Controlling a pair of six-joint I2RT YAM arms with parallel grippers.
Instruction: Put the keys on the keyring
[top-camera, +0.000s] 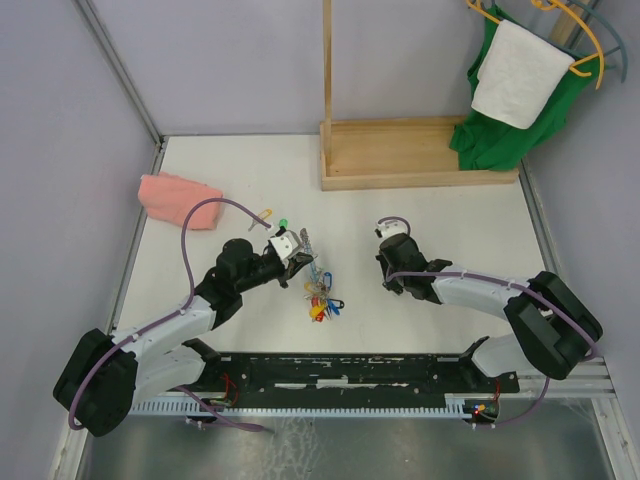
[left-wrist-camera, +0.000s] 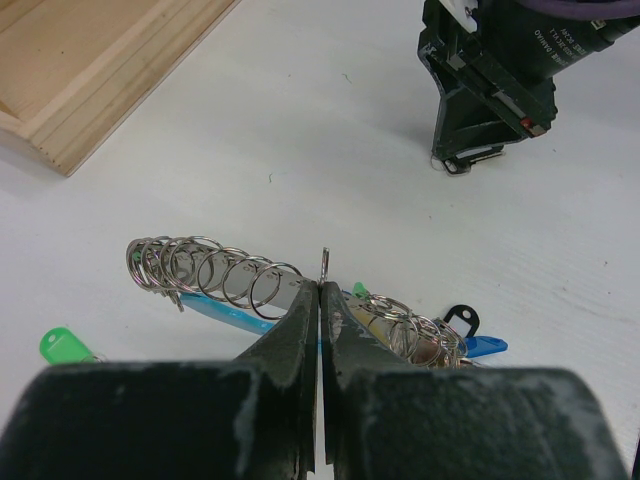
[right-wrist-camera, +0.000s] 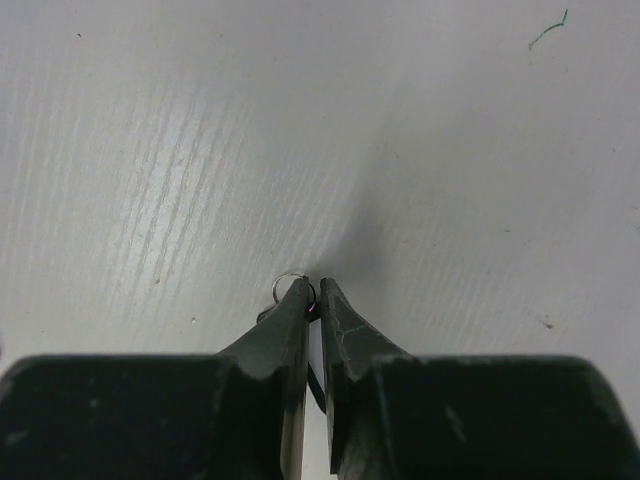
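Observation:
The keyring (left-wrist-camera: 205, 270) is a wire loop strung with many small split rings and coloured tags; it lies on the white table (top-camera: 440, 215). My left gripper (left-wrist-camera: 322, 285) is shut on its thin wire, whose end pokes up between the tips. In the top view that gripper (top-camera: 298, 262) sits just above the bright bunch of keys (top-camera: 322, 300). One green key (top-camera: 284, 223) lies apart, behind it. My right gripper (right-wrist-camera: 312, 292) presses its tips to the table, narrowly shut on a dark-headed key (right-wrist-camera: 312, 312) with a small split ring (right-wrist-camera: 288, 284) beside the left tip.
A pink cloth (top-camera: 178, 198) lies at the far left. A wooden stand (top-camera: 420, 152) rises at the back, with a green garment (top-camera: 520, 125) and a white towel (top-camera: 518, 72) on hangers to its right. The right arm's wrist (left-wrist-camera: 490, 90) shows in the left wrist view.

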